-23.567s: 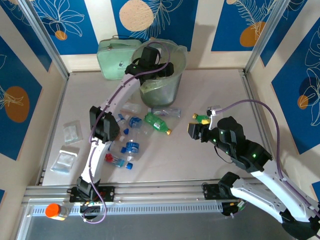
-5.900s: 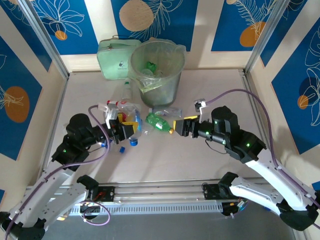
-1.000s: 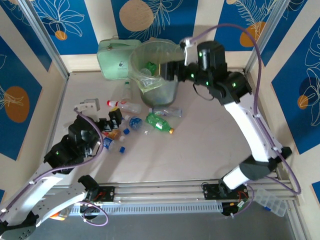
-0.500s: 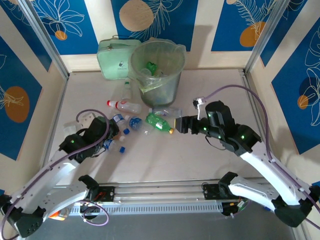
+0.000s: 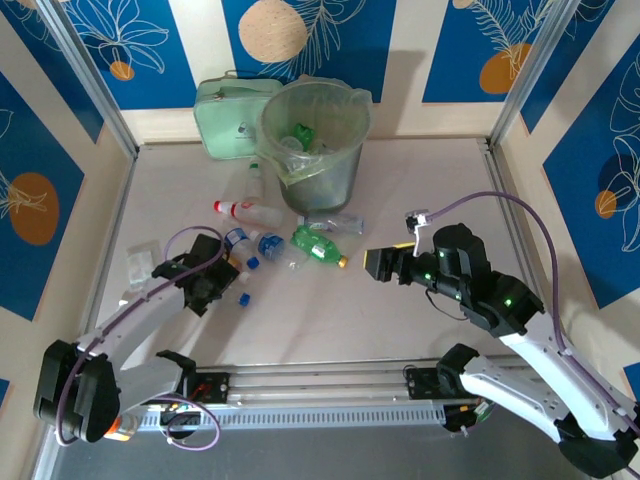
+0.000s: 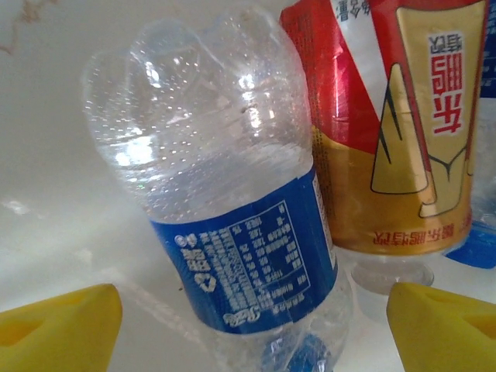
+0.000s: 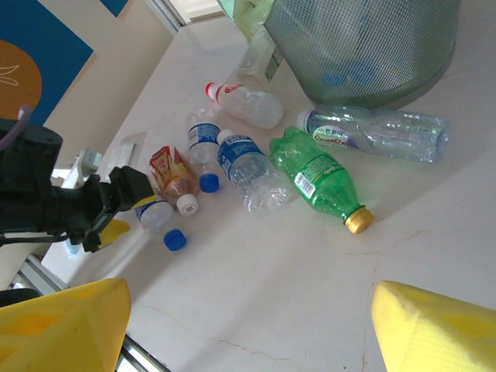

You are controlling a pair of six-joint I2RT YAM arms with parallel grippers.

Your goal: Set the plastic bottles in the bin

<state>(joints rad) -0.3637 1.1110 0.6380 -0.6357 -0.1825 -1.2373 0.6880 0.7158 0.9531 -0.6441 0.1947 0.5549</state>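
Though clear, bottle (image 6: 225,155) carries blue printed label (image 6: 248,260).

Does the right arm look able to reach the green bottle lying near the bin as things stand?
Probably yes: the right gripper is open and faces the green bottle, with just bare table between them.

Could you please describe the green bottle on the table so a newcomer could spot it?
Find the tall grey bin at the back. Just in front of its base, beside a clear bottle, lies the green bottle: the only green one on the table, with a yellow cap.
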